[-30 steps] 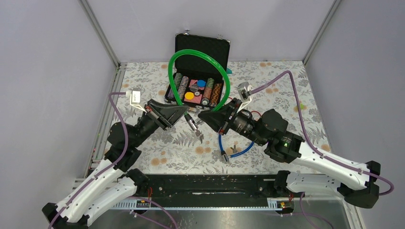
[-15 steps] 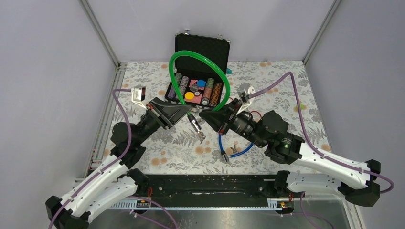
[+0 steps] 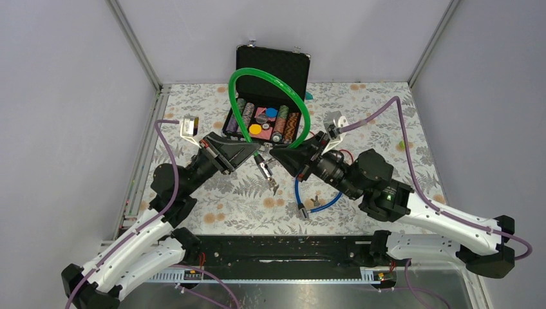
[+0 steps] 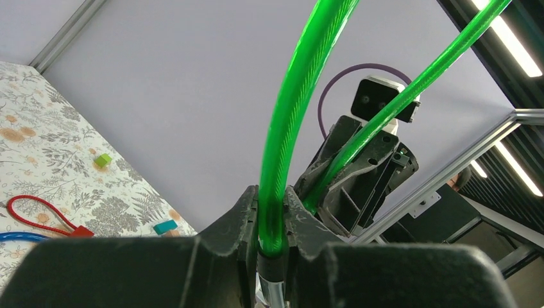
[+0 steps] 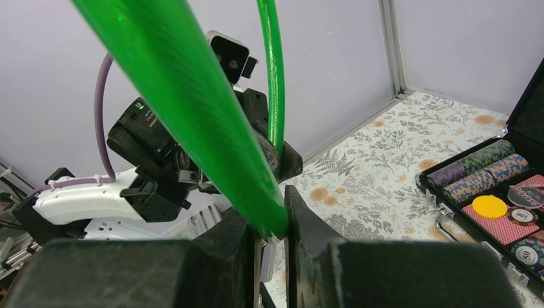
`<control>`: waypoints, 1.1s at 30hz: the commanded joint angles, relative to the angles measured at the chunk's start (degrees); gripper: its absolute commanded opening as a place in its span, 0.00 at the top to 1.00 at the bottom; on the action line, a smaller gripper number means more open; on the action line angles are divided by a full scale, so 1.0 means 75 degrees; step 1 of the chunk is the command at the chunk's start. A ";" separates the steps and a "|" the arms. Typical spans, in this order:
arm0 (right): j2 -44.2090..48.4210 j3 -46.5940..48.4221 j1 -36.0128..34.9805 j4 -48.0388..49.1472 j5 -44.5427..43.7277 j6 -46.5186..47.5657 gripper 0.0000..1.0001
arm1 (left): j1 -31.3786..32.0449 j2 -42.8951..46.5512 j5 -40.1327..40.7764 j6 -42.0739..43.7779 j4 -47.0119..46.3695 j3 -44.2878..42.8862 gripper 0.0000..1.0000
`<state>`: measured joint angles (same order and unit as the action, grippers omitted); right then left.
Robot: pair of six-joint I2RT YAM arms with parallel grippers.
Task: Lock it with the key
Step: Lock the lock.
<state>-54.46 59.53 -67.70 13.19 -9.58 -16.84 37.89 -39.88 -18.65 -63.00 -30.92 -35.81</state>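
A green cable lock (image 3: pixel 270 74) arches high over the table between my two grippers. My left gripper (image 3: pixel 252 153) is shut on one end of the cable (image 4: pixel 289 128), just above its black and metal end piece (image 4: pixel 274 282). My right gripper (image 3: pixel 275 154) is shut on the other end (image 5: pixel 192 96). The two grippers face each other, close together. A bunch of keys (image 3: pixel 267 175) hangs down between them, over the flowered table. I cannot tell whether a key sits in the lock.
An open black case (image 3: pixel 273 55) with poker chips stands just behind the grippers. A blue cable lock (image 3: pixel 315 199) lies on the table in front of the right arm. A red cable (image 4: pixel 38 215), a teal block (image 4: pixel 165 226) and a green block (image 4: pixel 102 160) lie further off.
Both grippers have shifted slightly, the left arm a little forward and the right wrist a little to the right. Each keeps its hold on the green cable.
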 commanded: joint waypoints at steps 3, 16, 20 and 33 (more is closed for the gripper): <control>-0.0223 0.0495 -0.0250 0.0439 0.0213 0.0294 1.00 | 0.0045 -0.0038 -0.0257 -0.0063 -0.0254 -0.0123 1.00; -0.0226 0.0160 -0.0418 0.0428 0.0067 0.0436 1.00 | 0.0043 0.0046 0.0118 -0.0494 -0.0374 -0.0064 1.00; -0.0159 0.0055 -0.0451 0.0428 0.0028 0.0403 1.00 | 0.0043 0.0136 0.0321 -0.0531 -0.0199 -0.0059 1.00; -0.0512 0.0122 -0.0672 0.0334 -0.0363 0.0924 1.00 | 0.0045 -0.0014 0.0236 -0.1357 -0.0445 0.0115 1.00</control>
<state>-56.84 59.59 -70.96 14.04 -11.51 -13.96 37.89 -39.53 -15.68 -69.47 -30.11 -34.65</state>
